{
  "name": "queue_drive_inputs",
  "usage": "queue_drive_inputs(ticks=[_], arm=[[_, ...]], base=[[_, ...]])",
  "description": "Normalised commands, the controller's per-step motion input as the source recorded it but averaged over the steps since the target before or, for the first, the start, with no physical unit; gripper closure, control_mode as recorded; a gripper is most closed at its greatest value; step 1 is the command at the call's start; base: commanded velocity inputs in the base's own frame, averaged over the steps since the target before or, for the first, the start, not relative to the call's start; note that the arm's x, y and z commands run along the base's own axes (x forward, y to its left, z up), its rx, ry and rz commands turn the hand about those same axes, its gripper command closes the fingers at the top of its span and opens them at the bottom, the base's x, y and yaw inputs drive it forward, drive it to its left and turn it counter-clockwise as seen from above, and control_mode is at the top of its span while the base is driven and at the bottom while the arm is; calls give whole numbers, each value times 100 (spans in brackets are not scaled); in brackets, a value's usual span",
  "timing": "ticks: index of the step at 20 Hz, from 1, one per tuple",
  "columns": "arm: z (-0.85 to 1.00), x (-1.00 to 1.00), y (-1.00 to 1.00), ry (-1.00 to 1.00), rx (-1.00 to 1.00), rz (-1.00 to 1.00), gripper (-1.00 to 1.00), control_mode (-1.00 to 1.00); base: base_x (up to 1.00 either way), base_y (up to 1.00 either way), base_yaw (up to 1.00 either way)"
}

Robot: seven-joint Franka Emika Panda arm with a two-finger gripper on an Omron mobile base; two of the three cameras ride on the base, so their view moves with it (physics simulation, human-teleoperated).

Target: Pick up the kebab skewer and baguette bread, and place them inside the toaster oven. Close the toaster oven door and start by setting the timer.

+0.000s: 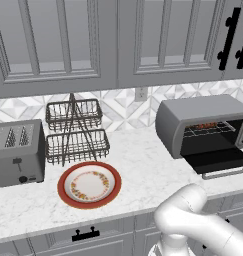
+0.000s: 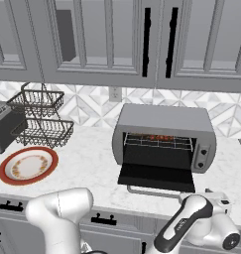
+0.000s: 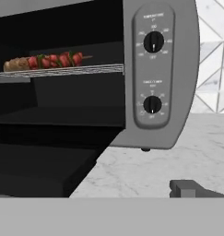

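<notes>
The toaster oven [image 2: 164, 119] stands on the counter with its door [image 2: 156, 177] folded down flat. On the wire rack [image 3: 85, 69] inside lies the kebab skewer [image 3: 58, 60], red chunks in a row. The golden-brown end of the baguette bread [image 3: 13, 65] shows just left of it on the same rack. My gripper [image 2: 218, 197] hovers low in front of the oven's right end, near the counter's edge, open and holding nothing. One dark fingertip [image 3: 187, 189] rises at the lower right of the hand view. The hand faces the control panel, with an upper knob [image 3: 153, 42] and a lower knob [image 3: 152, 104].
A red-rimmed plate [image 1: 63, 192] lies bare on the counter left of the oven. Behind it stands a two-tier wire basket rack [image 1: 75, 132], and a grey slot toaster [image 1: 15, 152] sits at the far left. Wall cabinets hang above.
</notes>
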Motion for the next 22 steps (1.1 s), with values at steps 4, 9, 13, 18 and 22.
queue_drive_inputs(ticks=[4,9,13,18,22], arm=[[2,8,0,0,0,0,-100,-100],[4,5,0,-3,0,0,-100,-100],[10,10,7,-8,0,-1,-100,-100],[20,7,13,-12,0,0,-100,-100],[23,6,13,-11,0,0,-100,-100]], base=[[0,0,0],[0,0,0],[0,0,0],[0,0,0],[0,0,0]])
